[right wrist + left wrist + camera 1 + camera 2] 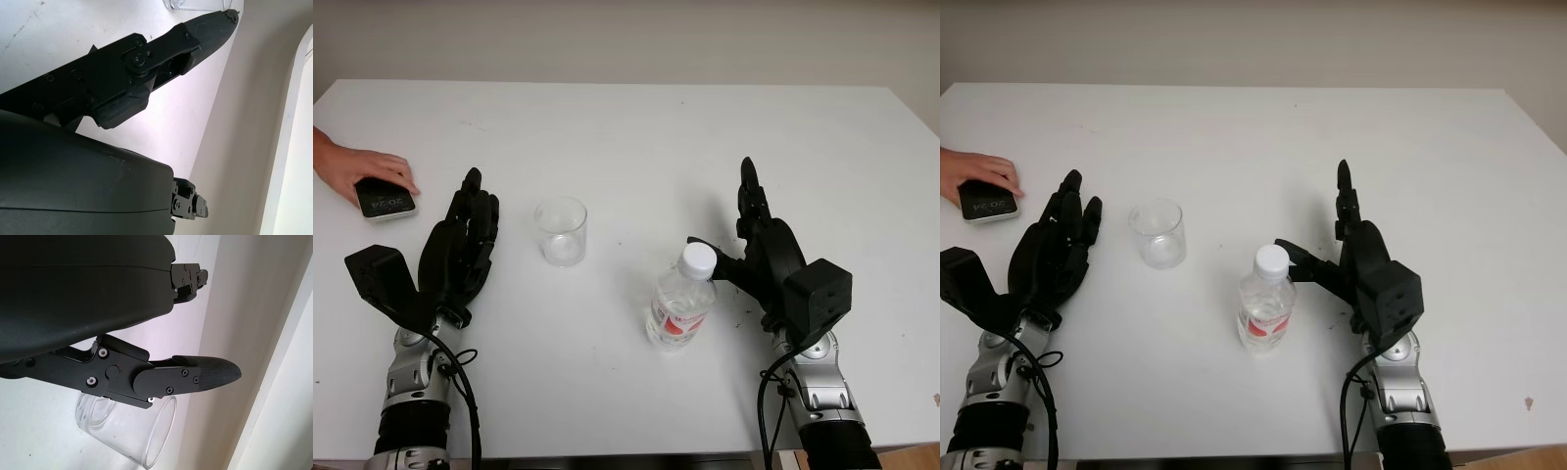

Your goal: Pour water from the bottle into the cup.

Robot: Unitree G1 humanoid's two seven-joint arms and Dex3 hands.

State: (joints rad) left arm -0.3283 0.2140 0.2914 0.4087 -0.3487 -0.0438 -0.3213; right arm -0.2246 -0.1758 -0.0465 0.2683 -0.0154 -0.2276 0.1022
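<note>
White table (636, 127) w/ a clear plastic cup (560, 231) standing upright, approx centre-left, looks empty. Capped water bottle (681, 299) stands upright at about 4 o'clock from the cup, well apart from it; white cap on, red-and-white label round the lower body.

Right hand (759, 250) is open, holding nothing, just beside the bottle at its 3 o'clock. Thumb reaches toward the cap area, v. close; can't tell if it touches. Other fingers point to 12 o'clock, away from the robot.

Left hand (460, 245) is open, holding nothing, at 9 o'clock of the cup, near but apart. Fingers point to 12 o'clock. In the left wrist view the cup (132, 435) sits just past the thumb (195, 377), no contact seen.

A person's hand (357, 166) comes in from the table's far-left edge, at approx 10 o'clock from the left hand, fingers resting on a dark phone (385, 200) lying flat w/ screen up.
</note>
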